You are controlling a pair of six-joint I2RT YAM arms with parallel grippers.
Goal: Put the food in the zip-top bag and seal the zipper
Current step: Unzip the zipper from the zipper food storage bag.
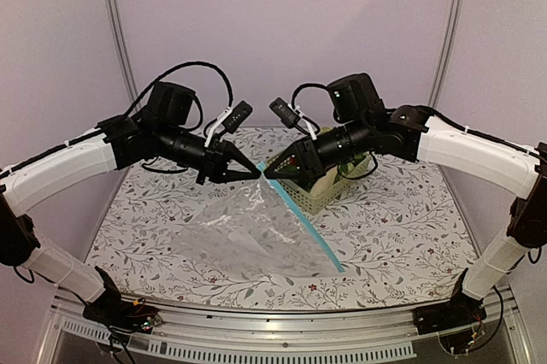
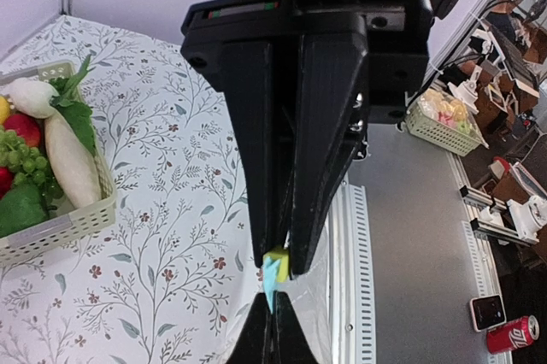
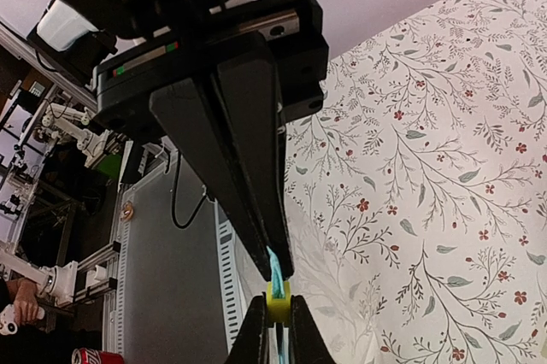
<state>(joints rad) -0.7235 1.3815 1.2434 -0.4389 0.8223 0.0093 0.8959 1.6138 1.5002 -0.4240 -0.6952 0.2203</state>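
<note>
Arms raised, tips meeting mid-air; L fingers [image 1: 236, 166] & R fingers [image 1: 287, 166] clamped on zipper [image 1: 303, 221] end.

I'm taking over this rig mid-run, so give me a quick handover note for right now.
Left gripper and right gripper: both shut on one end of the light-blue zipper strip, holding that corner of the see-through plastic bag raised.
Toy fruits and vegetables: in the pale green lattice basket.
Done: nothing bagged, as far as visible.
Left: open bag, load food, seal.
</note>
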